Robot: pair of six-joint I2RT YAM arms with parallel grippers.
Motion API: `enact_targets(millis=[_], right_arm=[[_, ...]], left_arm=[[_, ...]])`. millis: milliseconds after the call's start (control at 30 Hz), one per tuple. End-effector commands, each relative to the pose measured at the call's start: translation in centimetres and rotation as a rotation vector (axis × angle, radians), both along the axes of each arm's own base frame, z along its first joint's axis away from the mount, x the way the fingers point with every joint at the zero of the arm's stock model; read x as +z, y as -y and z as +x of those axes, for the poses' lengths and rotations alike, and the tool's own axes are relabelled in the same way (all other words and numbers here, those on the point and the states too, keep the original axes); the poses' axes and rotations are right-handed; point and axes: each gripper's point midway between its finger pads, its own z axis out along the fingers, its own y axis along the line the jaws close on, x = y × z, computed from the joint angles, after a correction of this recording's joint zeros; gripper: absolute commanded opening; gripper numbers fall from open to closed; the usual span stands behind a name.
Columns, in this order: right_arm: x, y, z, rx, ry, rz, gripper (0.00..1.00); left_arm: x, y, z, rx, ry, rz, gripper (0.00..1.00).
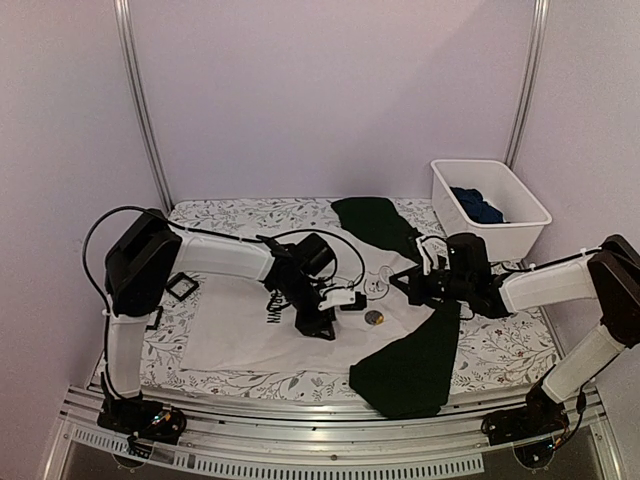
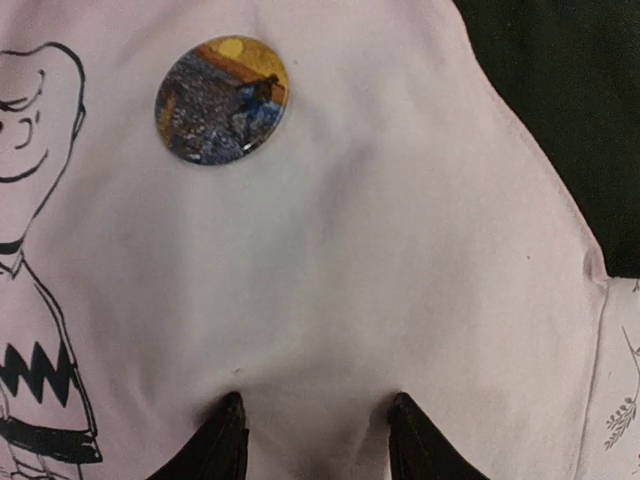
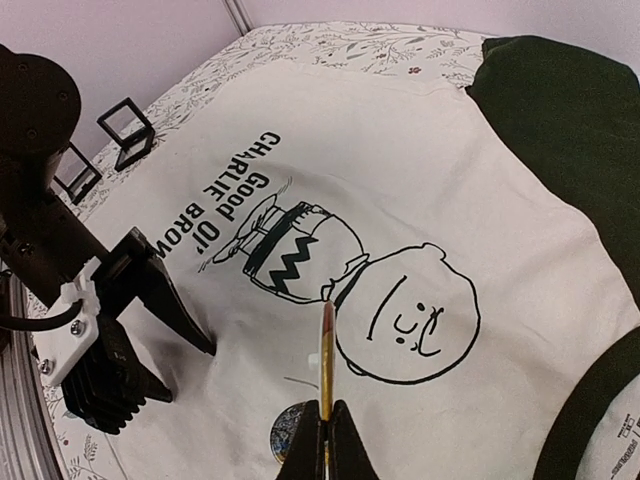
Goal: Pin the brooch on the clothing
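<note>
On the bench, which is covered with a floral-print cloth, a white T-shirt with dark green-black sleeves lies spread flat. One sleeve reaches toward the far edge and the other toward the near edge on the right. Its front carries a black line drawing of a round-headed cartoon boy in a zigzag-striped top, with the lettering "Good Ol' Charlie Brown" beside him. A round brooch with a glossy blue and orange painted picture rests face up on the white cloth, just beside the printed head and between the two arms; whether it is pinned or only lying there cannot be told. The left claw points down at the shirt near the brooch. Its black jaws are partly spread and their tips press into the fabric, which puckers into soft creases between them without being pinched. The right claw hovers over the boy's head with its jaws closed tight on a thin gold-coloured sliver. The sliver is seen edge on and sticks out past the tips; what it is cannot be made out. At the far right stands a white plastic bin holding a dark blue garment. Small black square frames sit on the bench left of the shirt.
</note>
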Motion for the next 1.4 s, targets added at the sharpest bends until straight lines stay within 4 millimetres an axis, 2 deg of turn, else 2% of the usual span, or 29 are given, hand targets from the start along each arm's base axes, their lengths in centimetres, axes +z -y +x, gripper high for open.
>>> enact_targets(millis=[0, 100, 133, 200, 333, 433, 633, 733, 867, 1000, 1167, 1367], right_arm=[[-0.2, 0.2, -0.6, -0.006, -0.006, 0.003, 0.00], [-0.3, 0.0, -0.7, 0.009, 0.002, -0.003, 0.00], [-0.4, -0.2, -0.8, 0.016, 0.006, -0.003, 0.00], [-0.3, -0.6, -1.1, 0.038, 0.033, -0.002, 0.00], [0.6, -2.4, -2.1, 0.095, 0.142, 0.016, 0.00], [0.8, -3.9, -2.9, 0.139, 0.213, -0.014, 0.00], [0.8, -5.4, -5.4, 0.180, 0.407, -0.091, 0.00], [1.1, -5.2, -6.1, 0.168, 0.481, -0.117, 0.00], [0.5, -4.0, -7.0, 0.150, 0.505, -0.108, 0.00], [0.1, -3.6, -6.8, 0.121, 0.534, -0.143, 0.00], [0.1, -5.0, -7.4, 0.149, 0.637, -0.183, 0.00], [-2.1, -6.6, -8.1, 0.189, 0.705, -0.323, 0.00]], left_arm=[[-2.2, -0.4, 0.6, 0.054, 0.062, 0.038, 0.38], [-1.9, -0.4, -0.5, 0.031, 0.020, 0.016, 0.05], [-1.6, -0.5, -0.8, 0.026, 0.008, 0.011, 0.00], [-0.5, -0.5, -1.2, 0.025, -0.015, -0.015, 0.00], [3.9, 0.9, -1.5, -0.004, -0.060, -0.138, 0.00], [5.8, 1.0, -2.2, -0.041, -0.108, -0.169, 0.00], [6.4, -0.2, -5.1, -0.092, -0.313, -0.173, 0.00], [6.2, -0.5, -5.1, -0.088, -0.318, -0.178, 0.00], [5.8, -0.7, -4.7, -0.060, -0.325, -0.218, 0.00], [5.6, -0.8, -5.6, -0.110, -0.323, -0.271, 0.00], [5.3, -0.5, -6.0, -0.139, -0.364, -0.285, 0.00], [6.2, -0.1, -6.1, -0.171, -0.354, -0.326, 0.00]])
